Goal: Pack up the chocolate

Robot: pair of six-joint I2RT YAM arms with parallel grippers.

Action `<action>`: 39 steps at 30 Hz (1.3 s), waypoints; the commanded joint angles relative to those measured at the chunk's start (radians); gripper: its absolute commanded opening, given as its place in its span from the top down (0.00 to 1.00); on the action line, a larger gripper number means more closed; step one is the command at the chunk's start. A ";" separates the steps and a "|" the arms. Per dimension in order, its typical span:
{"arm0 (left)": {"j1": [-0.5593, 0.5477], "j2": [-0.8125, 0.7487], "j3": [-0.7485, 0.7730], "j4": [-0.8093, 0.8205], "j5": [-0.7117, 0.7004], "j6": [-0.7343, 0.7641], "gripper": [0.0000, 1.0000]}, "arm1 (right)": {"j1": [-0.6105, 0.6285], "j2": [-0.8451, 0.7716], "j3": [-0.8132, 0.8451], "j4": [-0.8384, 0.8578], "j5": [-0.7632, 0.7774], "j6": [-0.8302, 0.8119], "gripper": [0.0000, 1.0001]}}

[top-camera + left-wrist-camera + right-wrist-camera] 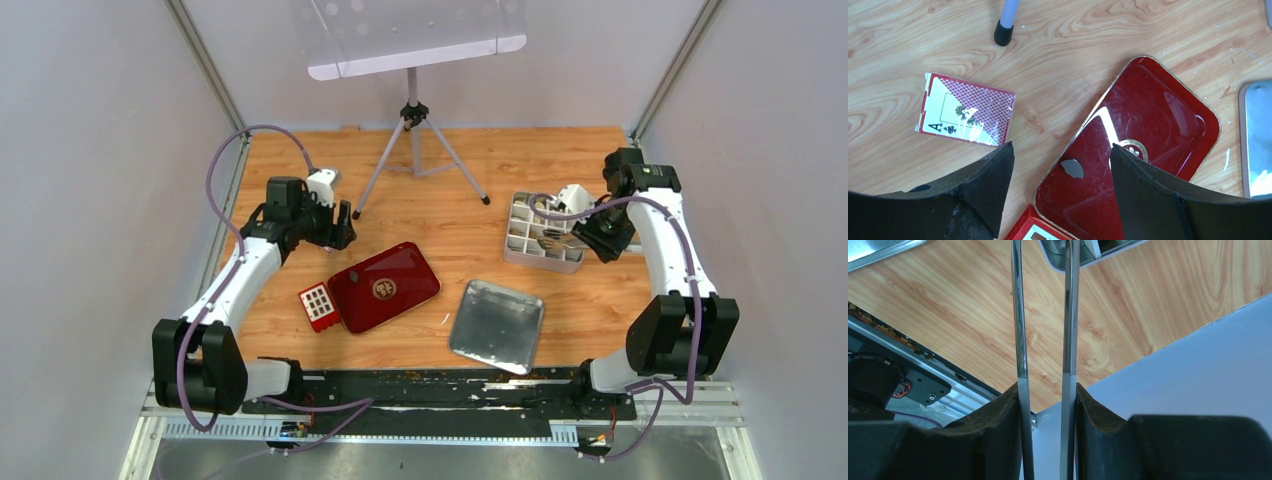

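Right gripper point(1047, 390) was shown clamped on a pair of thin metal tongs point(1019, 340), with both blades pressed between its jaws. The tong tips were cut off by the frame. In the overhead view this gripper was held just beside the white divided rack point(545, 235). Brownish shapes point(553, 241) in the rack, too small to be identified with certainty, were taken to be the chocolate. Left gripper point(1062, 150) was held open and empty above the red tin lid point(1158, 125), near a wrapped playing card point(965, 110). The silver tray point(497, 325) lay bare between the arms, so packing was judged barely begun, with a pick from the rack in hand. For the next move, the tips would need to be lowered into one compartment and closed on a single piece without crushing it.
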 commanded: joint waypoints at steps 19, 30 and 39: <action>-0.154 -0.053 0.028 -0.083 -0.228 0.336 0.22 | -0.064 0.003 0.121 -0.112 0.050 -0.033 0.77; -0.196 0.019 0.116 -0.155 -0.230 0.461 0.21 | -0.064 -0.016 0.124 -0.209 0.019 -0.039 0.77; -0.204 0.022 0.128 -0.139 -0.170 0.503 0.21 | -0.064 0.020 0.149 -0.208 0.027 -0.034 0.76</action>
